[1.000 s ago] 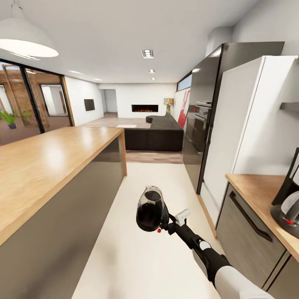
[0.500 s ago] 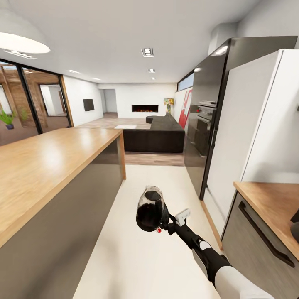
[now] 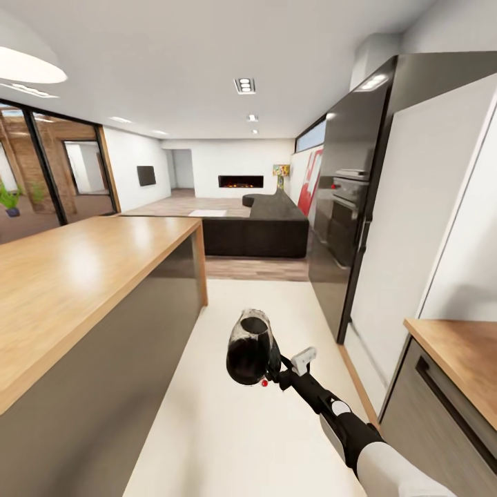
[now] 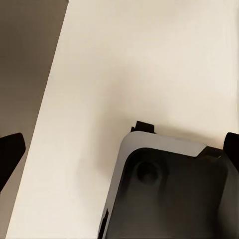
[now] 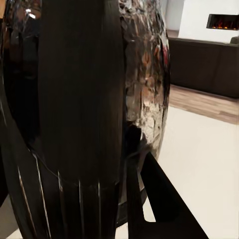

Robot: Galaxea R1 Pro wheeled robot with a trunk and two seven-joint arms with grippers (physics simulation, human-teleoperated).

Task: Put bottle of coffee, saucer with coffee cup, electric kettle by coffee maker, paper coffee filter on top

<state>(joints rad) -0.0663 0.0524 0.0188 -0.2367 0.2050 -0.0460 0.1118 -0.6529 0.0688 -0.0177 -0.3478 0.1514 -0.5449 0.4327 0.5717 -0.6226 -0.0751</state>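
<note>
head view: logged the electric kettle aloft over the pale floor of the aisle, upright, with its red switch low at the base. found the right gripper clamped on the kettle's black handle at the near side, arm stretched forward from the lower right. judged the grip placed there to keep the body level and clear of the trunk during transport. right wrist view: saw the kettle close against the lens, broad black handle band in front and smoky translucent wall beside it, one dark finger down by the base. took this as a firm hold, not a loose one. left wrist view: noted the left gripper spread wide, finger tips at opposite margins with nothing between them, aimed down at the floor and at a grey-black part of the robot's own base. judged it parked low and idle to stay out of the carrying arm's way. placed the kitchen countertop at the right edge of the head view, just a corner, well apart from the kettle. marked the wooden island to the left, white fridge and dark oven column ahead on the right, sofa beyond. judged the step in hand as ferrying the kettle toward the counter, placement not yet begun. expected to need a turn to the right before lowering.
</note>
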